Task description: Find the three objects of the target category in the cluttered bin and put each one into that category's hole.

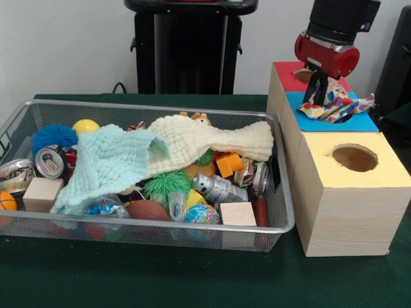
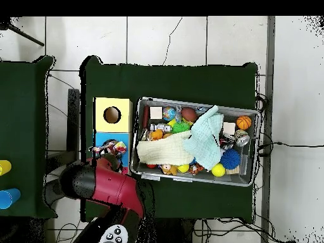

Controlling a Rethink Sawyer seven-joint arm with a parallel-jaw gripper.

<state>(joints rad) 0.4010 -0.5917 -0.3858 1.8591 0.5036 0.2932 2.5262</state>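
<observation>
My gripper (image 1: 326, 90) is over the blue part of the wooden box (image 1: 347, 212), and it is closed on a colourful cloth (image 1: 335, 104). The cloth has bright patches of red, yellow and blue. It hangs down and lies bunched on the blue top, right at that part's hole, so I cannot see the hole itself. One end of the cloth sticks out toward the box's right edge in the front view.

The box has three coloured tops in a row. The red top (image 1: 289, 72) is at the far end and its hole (image 1: 303, 75) shows just behind my gripper. The blue top (image 1: 359, 122) is in the middle. The yellow top (image 1: 359, 170) is at the near end, and its round hole (image 1: 354, 158) is open with nothing in it.

The wire bin (image 1: 154, 228) sits just beside the box on the green table (image 1: 128, 282). It is full of stuff. A cream knitted cloth (image 1: 205, 138) lies across the middle and reaches toward the bin's right edge. A pale blue knitted cloth (image 1: 106, 163) lies next to it, overlapping it, and droops toward the bin's front edge. A wooden block (image 1: 43, 192) sits at the front left corner, and a crushed can (image 1: 50, 160) is just behind it. A fuzzy blue ball (image 1: 54, 136) and a yellow ball (image 1: 85, 126) are near the back edge. A second wooden block (image 1: 238, 213) is at the front right, by a silver can (image 1: 217, 188) and an orange cube (image 1: 228, 165).
</observation>
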